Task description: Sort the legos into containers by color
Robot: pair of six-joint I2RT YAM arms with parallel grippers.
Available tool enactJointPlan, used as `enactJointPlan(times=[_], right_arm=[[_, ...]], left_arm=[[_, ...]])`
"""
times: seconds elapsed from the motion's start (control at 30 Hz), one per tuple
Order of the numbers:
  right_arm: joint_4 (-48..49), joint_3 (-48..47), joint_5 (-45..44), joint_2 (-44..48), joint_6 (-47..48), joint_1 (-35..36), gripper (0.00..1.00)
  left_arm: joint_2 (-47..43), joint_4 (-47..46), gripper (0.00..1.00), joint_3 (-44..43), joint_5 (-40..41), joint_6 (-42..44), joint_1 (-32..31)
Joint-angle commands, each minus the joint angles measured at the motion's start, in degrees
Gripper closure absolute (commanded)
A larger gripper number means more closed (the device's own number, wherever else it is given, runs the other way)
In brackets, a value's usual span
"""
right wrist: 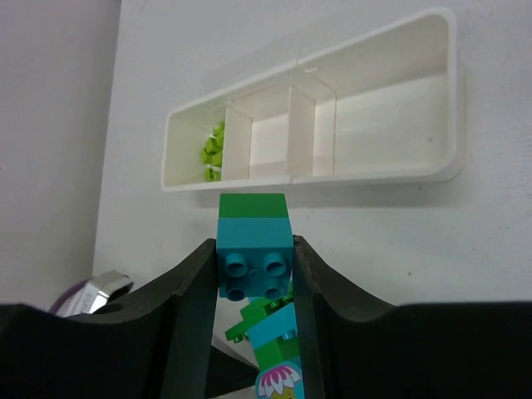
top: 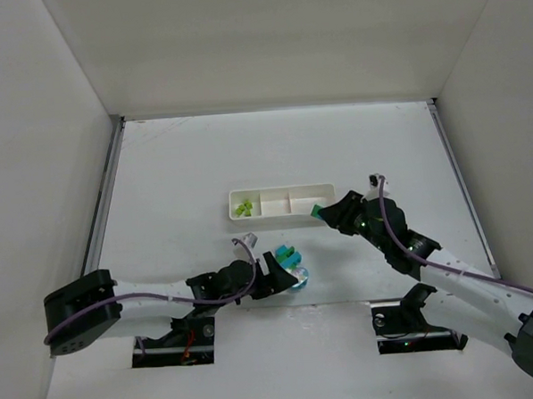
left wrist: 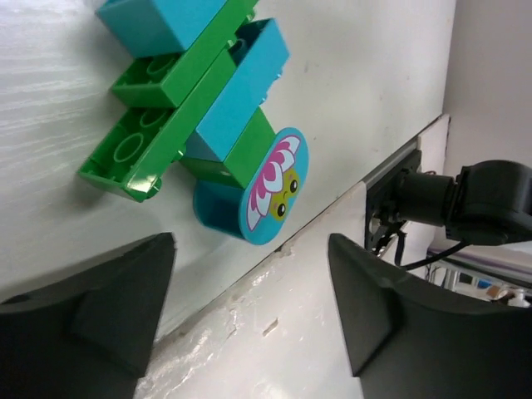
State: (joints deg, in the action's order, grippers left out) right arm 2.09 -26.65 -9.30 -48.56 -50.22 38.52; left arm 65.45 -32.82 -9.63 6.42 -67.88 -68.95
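Here, the left gripper has its jaws released around nothing, and the joined cluster of cyan and green legos lies on the table just ahead of its fingers. Farther back, the white tray holds yellow-green cubes in its left compartment. At its near right corner, the right gripper is clenched on a green-and-cyan brick.

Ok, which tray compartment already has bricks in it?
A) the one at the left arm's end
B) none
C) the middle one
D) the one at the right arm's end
A: the small yellow-green bricks lie in the tray's left-end compartment; the other two look bare.
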Motion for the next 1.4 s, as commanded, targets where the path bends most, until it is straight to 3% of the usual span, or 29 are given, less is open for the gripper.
enactJointPlan(times=[0.0,0.1,0.2,0.37,0.47,0.6,0.87,1.03,1.37], right_arm=[[1.78,-2.96,0.42,-1.01,1.88,1.07,0.74],[2.22,-3.32,0.69,-1.98,2.23,1.60,0.74],[3.44,-3.49,2.35,-2.51,2.49,1.95,0.75],[7.22,-4.28,9.89,-3.91,1.09,1.86,0.75],[12.66,-5.07,17.01,-5.67,-1.98,1.78,0.75],[22.06,-6.21,25.19,-8.39,-7.34,0.98,0.75],[38.86,-6.92,34.17,-16.56,-18.51,-1.74,0.75],[41.59,-6.48,34.09,-19.03,-20.10,-1.92,0.75],[48.00,-5.52,35.67,-23.16,-23.69,-2.80,0.75]], left_arm=[[-6.72,8.35,0.22,0.31,2.11,-0.59,0.61],[-14.27,18.37,0.14,-1.26,3.16,1.51,0.88],[-22.62,29.70,0.17,-4.86,3.69,6.77,1.75],[-31.17,38.70,0.42,-13.12,3.08,12.15,4.04],[-30.56,35.04,0.44,-17.08,2.99,12.33,7.28],[-28.02,22.66,0.40,-17.71,1.86,10.14,14.31],[-19.05,0.68,0.43,-15.25,-10.63,1.27,28.38],[-15.19,-6.90,0.44,-14.45,-14.05,-1.03,29.97],[-11.31,-9.10,0.52,-14.80,-16.00,-1.21,29.18]])
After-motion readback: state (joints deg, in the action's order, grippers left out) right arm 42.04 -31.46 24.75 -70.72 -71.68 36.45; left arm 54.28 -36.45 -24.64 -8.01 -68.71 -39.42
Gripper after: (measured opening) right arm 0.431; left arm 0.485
